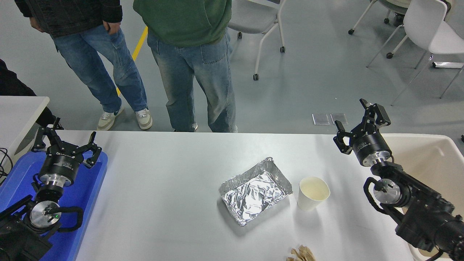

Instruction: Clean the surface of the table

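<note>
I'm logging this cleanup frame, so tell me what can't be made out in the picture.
Head view only:
- Brown crumpled scrap on the table surface: cut off by the bottom edge, so its full shape is unknown.
- Paper cup: whether it is empty or holds pale liquid is unclear.
- Cream bin: the right arm and frame edge hide most of it.
- Two standing people: cropped by the top edge.

A foil tray [255,191] sat at centre with a paper cup [313,193] just right of it, crumpled paper [301,253] at the bottom edge, a blue tray [85,188] lower left, two people [188,54] at top.
</note>
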Motion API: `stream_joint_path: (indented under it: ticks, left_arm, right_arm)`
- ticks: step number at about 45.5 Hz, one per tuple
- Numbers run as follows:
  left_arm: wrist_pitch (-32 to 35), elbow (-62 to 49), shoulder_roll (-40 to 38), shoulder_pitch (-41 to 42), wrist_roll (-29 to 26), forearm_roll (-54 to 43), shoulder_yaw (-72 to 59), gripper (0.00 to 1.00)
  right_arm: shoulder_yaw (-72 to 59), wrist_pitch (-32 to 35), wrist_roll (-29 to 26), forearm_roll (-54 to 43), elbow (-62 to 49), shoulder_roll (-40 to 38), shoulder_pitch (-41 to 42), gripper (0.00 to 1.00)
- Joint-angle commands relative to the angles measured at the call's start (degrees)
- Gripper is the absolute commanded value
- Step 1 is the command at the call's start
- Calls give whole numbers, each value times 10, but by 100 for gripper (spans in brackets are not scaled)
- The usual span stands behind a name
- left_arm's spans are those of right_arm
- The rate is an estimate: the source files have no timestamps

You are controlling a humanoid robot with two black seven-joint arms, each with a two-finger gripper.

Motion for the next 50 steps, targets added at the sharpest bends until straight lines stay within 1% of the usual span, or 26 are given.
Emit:
stream_joint_path:
  ticks: [1,15,21,24,32,37,42,45,50]
  left_arm:
    - [0,0,0,-1,0,1,0,100]
    - [0,0,0,-1,1,0,0,100]
    - [0,0,0,-1,1,1,0,100]
    - [0,0,0,-1,0,0,0,100]
    - [0,0,0,-1,0,0,0,100]
    - [0,0,0,-1,1,0,0,100]
    - [0,0,0,-1,1,1,0,100]
    - [0,0,0,-1,1,1,0,100]
    - [0,0,0,-1,1,1,0,100]
  right_arm:
    - [-45,-1,-33,-3,34,-45,5,100]
    - [-74,-1,-46,-9,158,-144,5,100]
    - [-82,-1,-64,-53,221,-189,5,100]
    - [-82,-1,-78,-82,243,-202,3,100]
    - [-82,-9,-136,-178,297,-221,-3,100]
    - [-84,-11,-147,-251,340,-249,-4,100]
    - [-101,-17,-149,-353,382,-276,-2,100]
    - [-102,-29,-161,-415,402,-288,-1,100]
    - [-103,-27,-222,-474,422,-300,2,100]
